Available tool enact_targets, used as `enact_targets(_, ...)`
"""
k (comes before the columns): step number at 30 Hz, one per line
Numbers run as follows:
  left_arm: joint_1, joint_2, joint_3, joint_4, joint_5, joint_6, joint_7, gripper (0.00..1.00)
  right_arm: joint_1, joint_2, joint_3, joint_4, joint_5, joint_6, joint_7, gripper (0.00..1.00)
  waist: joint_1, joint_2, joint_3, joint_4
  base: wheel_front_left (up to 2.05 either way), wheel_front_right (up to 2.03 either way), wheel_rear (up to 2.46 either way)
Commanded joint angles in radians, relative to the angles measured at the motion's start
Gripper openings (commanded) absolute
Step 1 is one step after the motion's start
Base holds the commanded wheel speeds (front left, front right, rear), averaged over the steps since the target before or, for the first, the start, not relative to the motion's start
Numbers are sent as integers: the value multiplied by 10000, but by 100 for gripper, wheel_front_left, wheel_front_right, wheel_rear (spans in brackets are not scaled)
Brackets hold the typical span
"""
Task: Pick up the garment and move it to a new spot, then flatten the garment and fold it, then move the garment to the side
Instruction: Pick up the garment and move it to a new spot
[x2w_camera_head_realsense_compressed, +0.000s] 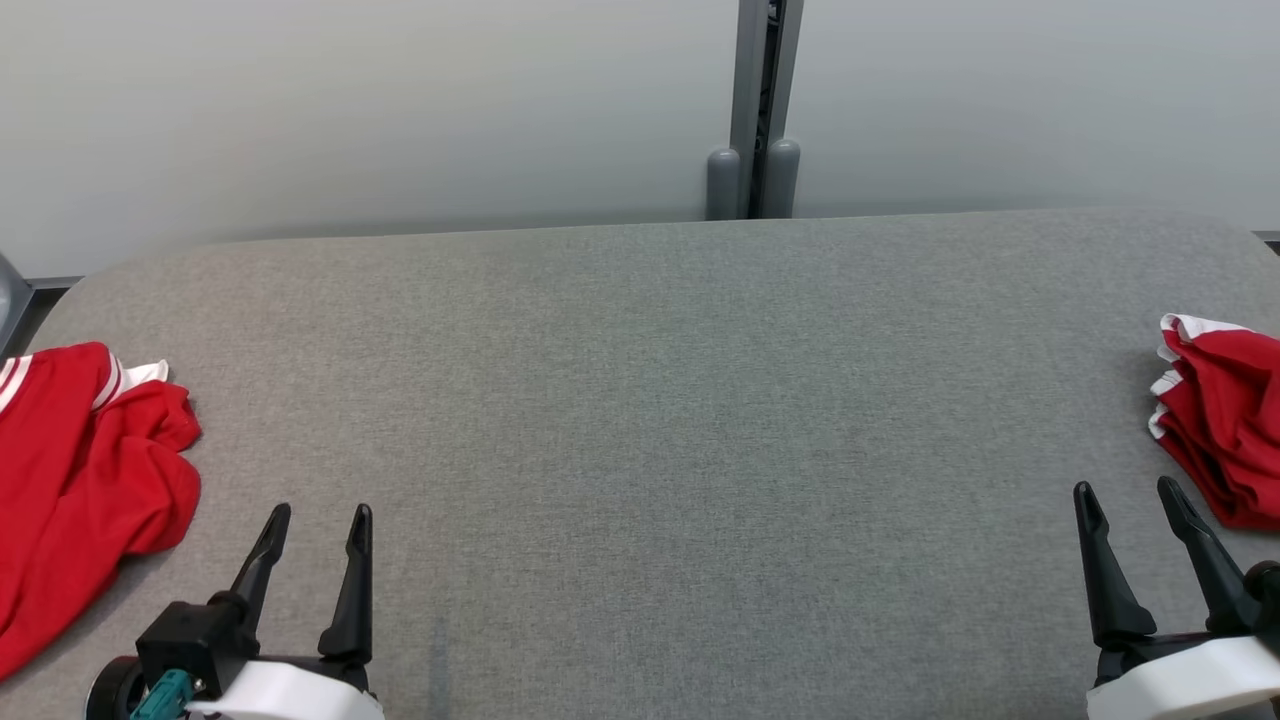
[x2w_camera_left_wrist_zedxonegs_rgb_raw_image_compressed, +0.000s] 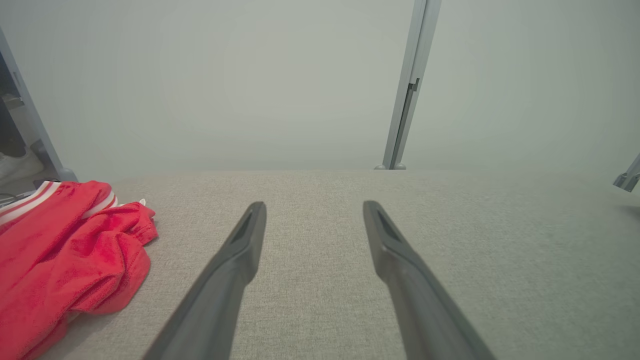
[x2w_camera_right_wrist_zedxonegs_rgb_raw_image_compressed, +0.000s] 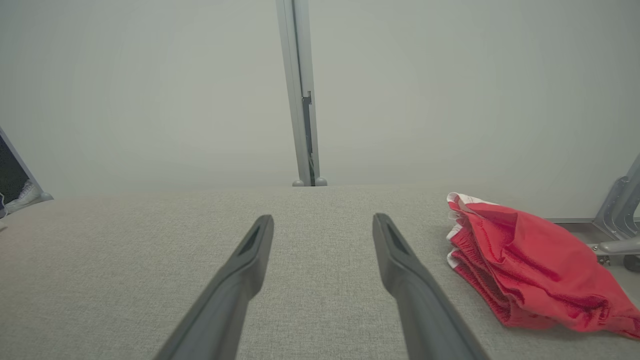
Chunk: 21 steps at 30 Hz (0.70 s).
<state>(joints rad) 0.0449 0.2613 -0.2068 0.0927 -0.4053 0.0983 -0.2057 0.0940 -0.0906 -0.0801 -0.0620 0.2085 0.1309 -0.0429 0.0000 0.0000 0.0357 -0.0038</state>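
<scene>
Left gripper (x2w_camera_head_realsense_compressed: 321, 512) and right gripper (x2w_camera_head_realsense_compressed: 1125, 488) hover, fingers apart, empty; crumpled garment (x2w_camera_head_realsense_compressed: 80, 480) lies ungrasped — lifting, flattening, folding all remain, I'd say.

place: lab test bay | cues: pale partition panels (x2w_camera_head_realsense_compressed: 350, 110), metal post (x2w_camera_head_realsense_compressed: 748, 90) (grey padded worktable (x2w_camera_head_realsense_compressed: 640, 400))

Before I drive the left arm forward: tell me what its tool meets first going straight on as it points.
Nothing, it seems: the left tool points along the open grey table; the red garment lies off to its left.

red white-striped left garment (x2w_camera_head_realsense_compressed: 80, 480), grey surface (x2w_camera_head_realsense_compressed: 640, 400)
</scene>
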Motion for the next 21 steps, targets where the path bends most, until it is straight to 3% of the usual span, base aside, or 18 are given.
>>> enact_targets(1, -236, 16, 18, -60, 39, 71, -20, 100, 102, 18, -6, -98, -74, -2, 5, 100, 0, 0, 37, 89, 0, 0, 0)
enact_targets(7, -588, -28, 9, 11, -36, -1, -100, 100, 13, -27, 113, -223, -23, -2, 51, 100, 0, 0, 145, 771, 0, 0, 0)
enact_targets(21, -495, -88, 194, 142, -181, 110, -368, 100, -347, -208, 656, -396, 141, -2, 197, 100, 0, 0, 136, 3131, 0, 0, 0)
